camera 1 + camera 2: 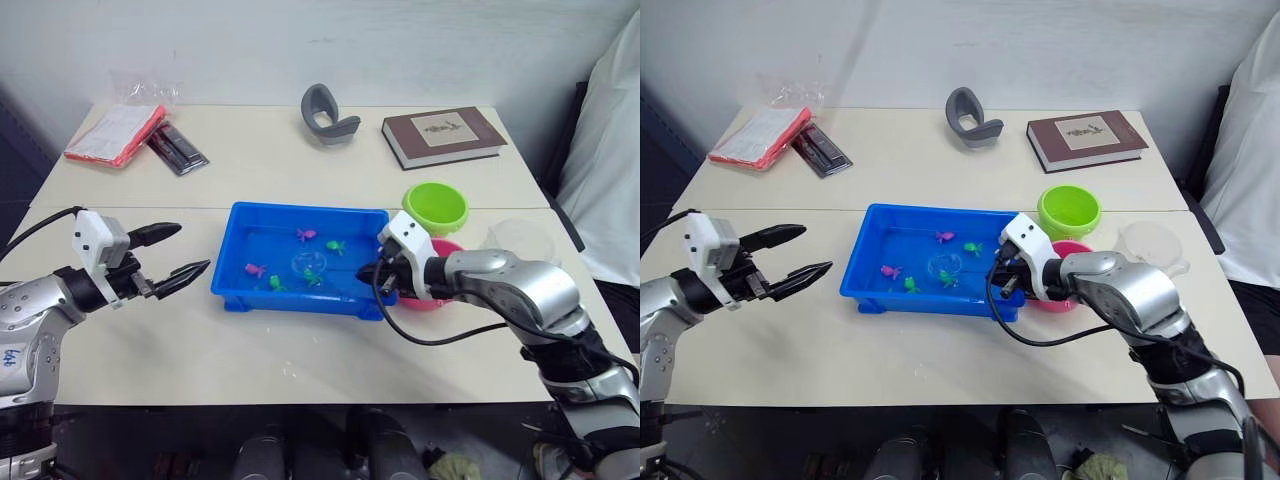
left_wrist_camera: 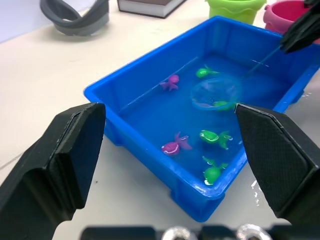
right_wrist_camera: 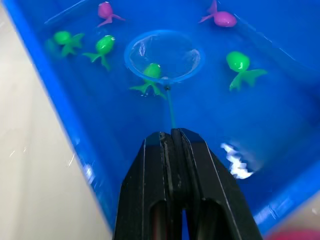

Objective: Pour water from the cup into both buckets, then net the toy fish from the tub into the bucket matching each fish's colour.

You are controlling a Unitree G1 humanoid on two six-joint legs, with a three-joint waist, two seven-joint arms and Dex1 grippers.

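The right gripper (image 3: 172, 137) pinches the net (image 3: 164, 56) handle, hoop sunk in the tub (image 1: 232, 275) mid-table over a green fish (image 3: 151, 75). The pink bucket (image 1: 447, 250) sits half hidden behind that arm; the left gripper (image 1: 180, 252) hovers spread wide.

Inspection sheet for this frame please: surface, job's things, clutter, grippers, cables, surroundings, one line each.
Surface: two pale tables pushed together, seam across the middle.
Job's things: blue tub holds water, four green fish and two pink fish; net hoop is in the water over one green fish; green bucket and pink bucket stand right of the tub; clear cup beyond them.
Clutter: brown book, grey curved object, red-edged packet, dark flat pack.
Grippers: left gripper open, left of the tub; right gripper shut on the net handle.
Cables: black cable looping under the right wrist.
Surroundings: white wall; a large white cloth at the right.
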